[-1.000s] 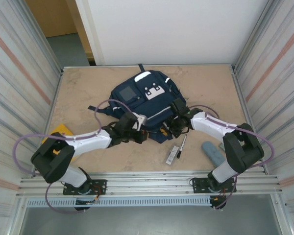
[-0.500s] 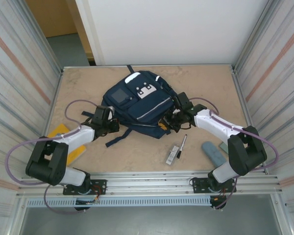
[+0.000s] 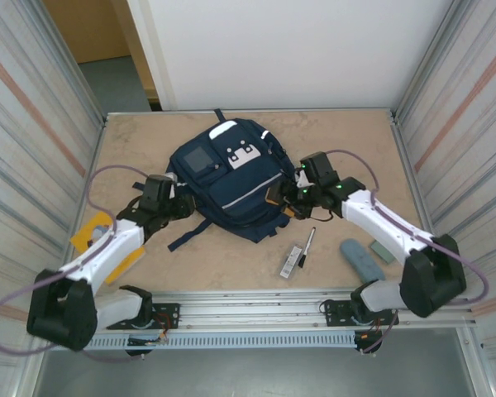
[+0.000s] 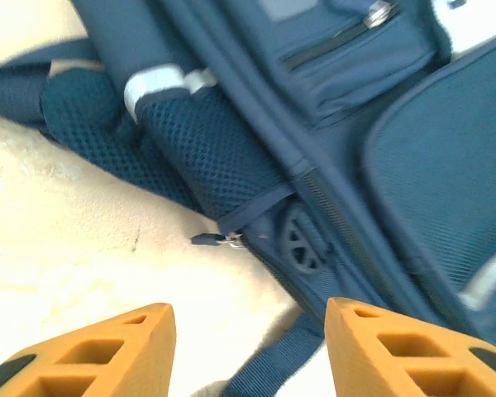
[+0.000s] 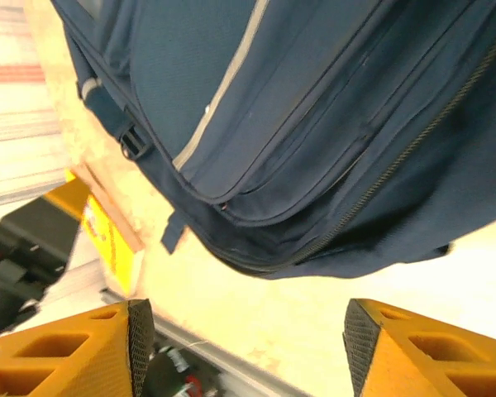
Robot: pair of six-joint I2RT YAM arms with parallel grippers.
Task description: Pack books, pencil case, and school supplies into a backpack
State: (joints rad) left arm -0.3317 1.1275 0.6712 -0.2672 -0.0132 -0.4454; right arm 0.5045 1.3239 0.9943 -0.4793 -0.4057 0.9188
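Biggest worry first: the backpack (image 3: 231, 178) is lying flat, front panel up, in the upper middle of the top view, and every zip that can be seen is looking closed. Nothing is being gripped right now. The left gripper (image 3: 182, 205) is being held at the bag's left edge, and in the left wrist view its orange fingers (image 4: 107, 356) are being kept wide apart, just short of a small zipper pull (image 4: 211, 239). The right gripper (image 3: 283, 195) is being held spread too, at the bag's right side, with nothing between its fingers (image 5: 430, 356).

If a gripper is being closed slightly off that pull, loose fabric is probably getting pinched instead, and the whole bag is being dragged rather than opened. A strap (image 3: 186, 236) is trailing toward the lower left and could be getting snagged.

The yellow book (image 3: 87, 236) is being half covered by the left arm at the left edge of the frame, so it's at risk of being nudged off. The pencil case (image 3: 360, 259) is being left at the lower right, near the right arm. The white-and-black bar (image 3: 292, 260) and the pen (image 3: 308, 241) are being left just below the bag, where a sliding bag could be sweeping them.

The tabletop (image 3: 355, 141) is looking pale, marbled and smooth, so sliding is likely being made easy. It's being boxed in by ribbed metal panels (image 3: 33, 124) on both sides, a white wall (image 3: 298, 50) at the top and a metal rail (image 3: 256, 310) along the bottom.
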